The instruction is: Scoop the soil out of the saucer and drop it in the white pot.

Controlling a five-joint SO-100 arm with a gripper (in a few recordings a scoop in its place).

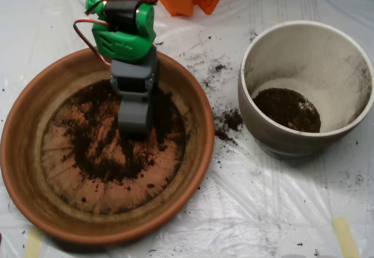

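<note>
Soil (117,147) lies scattered across the terracotta saucer (23,153). Your arm reaches straight down into the saucer, grey scoop (135,118) resting on soil, shells partly open. White pot (350,118) stands right of the saucer.

One saucer (23,153), one white pot (304,42)

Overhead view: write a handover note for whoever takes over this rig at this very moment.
Scoop: down inside the saucer, its tip in the soil.
Soil: thin patch across the saucer's bottom; a dark pile already sits in the white pot at right; spilled crumbs lie on the plastic sheet between the two.
Done: some soil moved.
Left: scoop up the rest and drop it in the pot.
</note>
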